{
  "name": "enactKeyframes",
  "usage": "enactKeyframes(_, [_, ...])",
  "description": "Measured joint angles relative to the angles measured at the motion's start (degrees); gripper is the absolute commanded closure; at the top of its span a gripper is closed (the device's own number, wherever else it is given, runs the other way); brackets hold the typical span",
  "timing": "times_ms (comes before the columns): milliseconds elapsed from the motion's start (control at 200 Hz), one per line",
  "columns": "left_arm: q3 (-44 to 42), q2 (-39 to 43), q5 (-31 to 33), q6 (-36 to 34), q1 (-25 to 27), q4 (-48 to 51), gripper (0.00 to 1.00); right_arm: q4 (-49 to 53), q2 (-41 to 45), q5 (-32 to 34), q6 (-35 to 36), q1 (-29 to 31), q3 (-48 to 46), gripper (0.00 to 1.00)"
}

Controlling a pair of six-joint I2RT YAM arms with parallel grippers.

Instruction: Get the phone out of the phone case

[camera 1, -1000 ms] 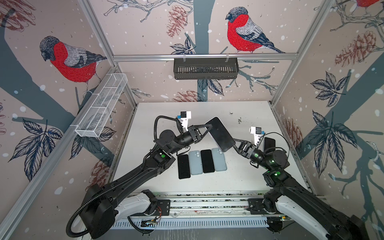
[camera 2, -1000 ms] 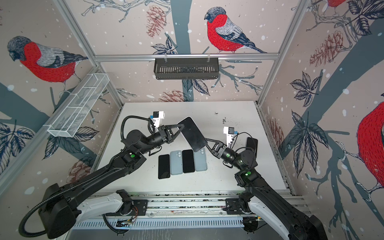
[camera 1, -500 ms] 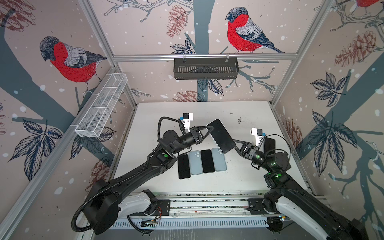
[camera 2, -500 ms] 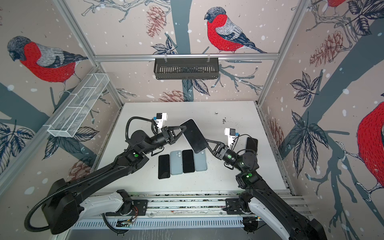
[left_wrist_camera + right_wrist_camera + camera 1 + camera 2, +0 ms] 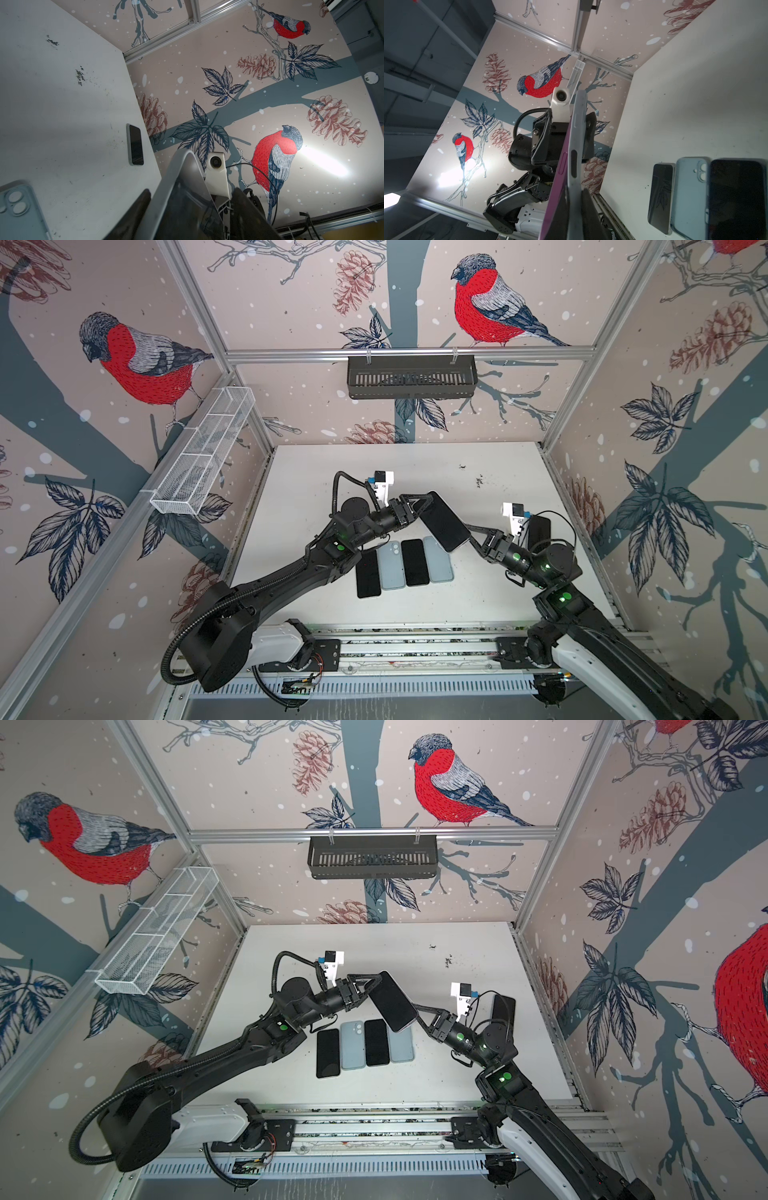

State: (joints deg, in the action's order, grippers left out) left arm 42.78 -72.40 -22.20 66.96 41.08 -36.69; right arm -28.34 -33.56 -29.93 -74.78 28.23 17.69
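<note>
**Enclosure.** Aluminium-framed booth with walls papered in red-breasted birds, pine cones and leaves. The white surface (image 5: 332, 472) is scuffed, with dark specks toward the upper right in both top views.

**Item under inspection.** The phone (image 5: 444, 520) sits in its phone case (image 5: 576, 124) and is held clear of the surface at centre frame in both top views. It is tilted, with the dark screen toward the camera and its long axis running from upper left to lower right. The case shows as a pale grey rim around the black glass. In the right wrist view that rim carries an oblong cutout, and a purple side face with a button outline lies against it. Whether the phone has begun to part from the case cannot be told.

**Left claw** (image 5: 423, 508). Jaws apart, straddling the phone's upper-left end. In the left wrist view the fingers (image 5: 247, 212) stand on either side of it, with a clear gap on one side.

**Right claw** (image 5: 470, 532). Closed together on the lower-right end, with the grey rim pinched between its tips.

**Other items.** A row lies flat on the surface just below the held phone:
- a black handset (image 5: 368, 578)
- a pale blue cover (image 5: 392, 566), camera holes up
- a second black handset (image 5: 415, 562)
- a second pale blue cover (image 5: 439, 564), partly hidden under the held phone

A fifth dark handset (image 5: 539, 531) lies at right, beside the right arm.
</note>
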Motion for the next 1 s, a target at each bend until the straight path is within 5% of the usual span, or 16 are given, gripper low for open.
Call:
enactKeyframes(230, [4.33, 6.82, 9.01, -11.41, 1.11, 12.83, 0.24, 6.86, 2.23, 2.75, -0.02, -5.16, -0.55, 1.0])
enactKeyframes(425, [11.69, 7.67, 19.17, -25.94, 10.36, 24.68, 0.2, 12.11, 2.71, 4.74, 0.15, -7.65, -0.9, 1.0])
enactKeyframes(595, [21.16, 0.48, 28.52, -40.79, 22.21, 34.77, 0.21, 14.6, 2.67, 5.6, 0.7, -8.11, -0.87, 1.0])
enactKeyframes(720, [27.69, -7.04, 34.97, -48.63, 28.81, 41.64, 0.3, 16.0, 2.69, 5.92, 1.33, -8.24, -0.79, 1.0])
enactKeyframes(1001, [36.65, -17.9, 42.66, -56.78, 31.69, 51.58, 0.39, 16.39, 3.26, 5.9, 1.49, -8.37, -0.79, 1.0])
